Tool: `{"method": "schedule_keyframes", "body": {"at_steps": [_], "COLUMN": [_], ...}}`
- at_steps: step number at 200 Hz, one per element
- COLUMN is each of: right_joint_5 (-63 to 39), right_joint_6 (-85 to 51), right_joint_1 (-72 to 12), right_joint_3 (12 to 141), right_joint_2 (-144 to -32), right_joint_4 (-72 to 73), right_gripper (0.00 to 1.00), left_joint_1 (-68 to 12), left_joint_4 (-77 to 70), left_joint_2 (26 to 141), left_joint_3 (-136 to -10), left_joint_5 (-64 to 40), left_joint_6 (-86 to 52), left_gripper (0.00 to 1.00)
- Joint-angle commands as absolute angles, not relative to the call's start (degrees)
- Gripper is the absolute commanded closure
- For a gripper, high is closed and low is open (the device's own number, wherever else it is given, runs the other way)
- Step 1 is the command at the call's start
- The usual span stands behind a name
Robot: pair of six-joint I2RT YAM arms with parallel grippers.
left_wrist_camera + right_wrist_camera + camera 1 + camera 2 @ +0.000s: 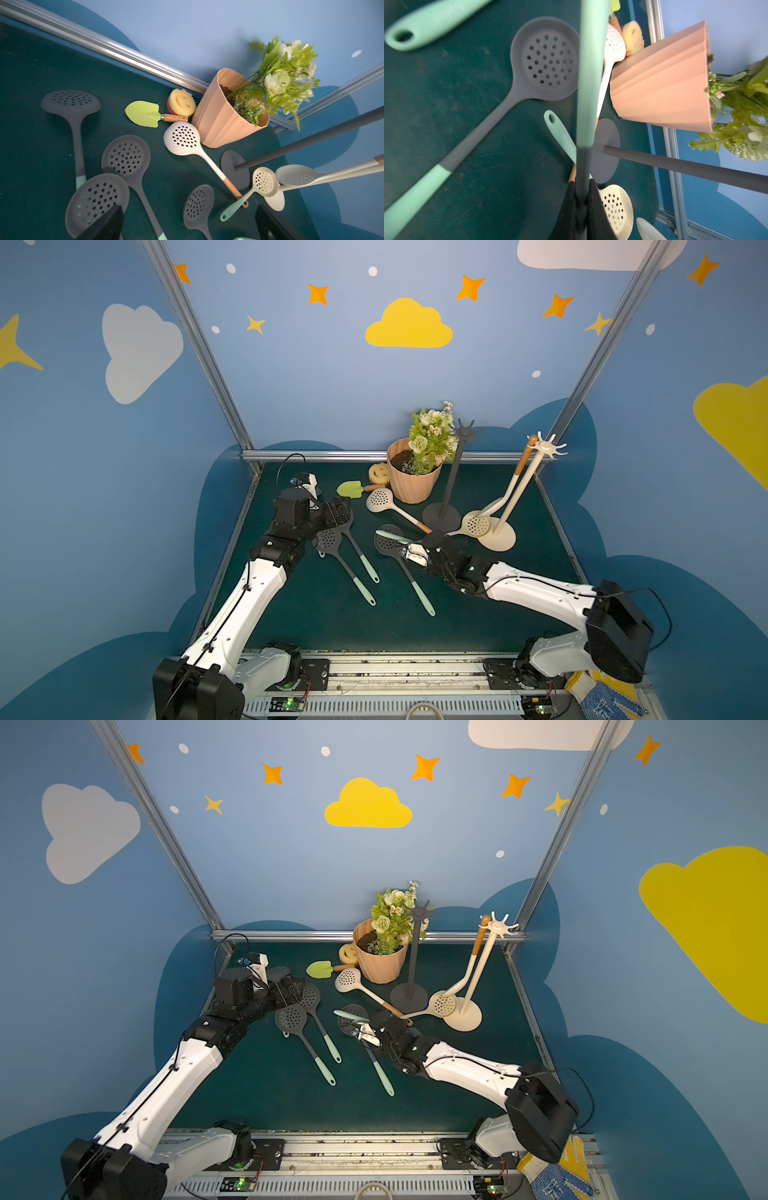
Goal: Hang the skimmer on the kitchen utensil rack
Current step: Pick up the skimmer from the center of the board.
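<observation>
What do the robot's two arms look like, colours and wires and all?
Both the left arm and right arm have white shells between chunky black joints. Thin black cables run along them and loop free near the wrists. The left gripper and right gripper are black, each with a small white block beside it. Green lights glow by the arms' bases.

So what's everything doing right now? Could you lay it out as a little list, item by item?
Right gripper: shut on the shaft of a mint-handled skimmer
Left gripper: open, above grey skimmers on the mat
Dark rack: nothing hanging
Cream rack: one cream skimmer hanging
Also on mat: white skimmer, pot, sponge, trowel
</observation>
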State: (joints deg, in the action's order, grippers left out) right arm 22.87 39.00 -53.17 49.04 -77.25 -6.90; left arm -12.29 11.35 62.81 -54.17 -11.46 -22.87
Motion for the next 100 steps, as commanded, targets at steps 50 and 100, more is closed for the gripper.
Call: {"method": "schedule_keyframes", "body": {"at_steps": [50, 100], "right_joint_5": [-6.2, -5.2], "right_joint_6": [12.2, -0.3], "right_joint_1": [-46.0, -45.4], "right_joint_3": [41.8, 41.7], "right_joint_2": [-61.6, -62.8], "right_joint_4": [-1.6, 4.6], "right_gripper": [0.97, 0.97], "left_joint_1": [-11.5, -12.1], "left_joint_4": [-3.8, -18.2], "left_joint_2": [58.4, 58.7], "left_joint_3": [-49.0, -44.9], "left_joint_5": [-27.9, -41.2], "left_joint_6": [-26.4, -28.2], "left_gripper": [0.02, 0.03]}}
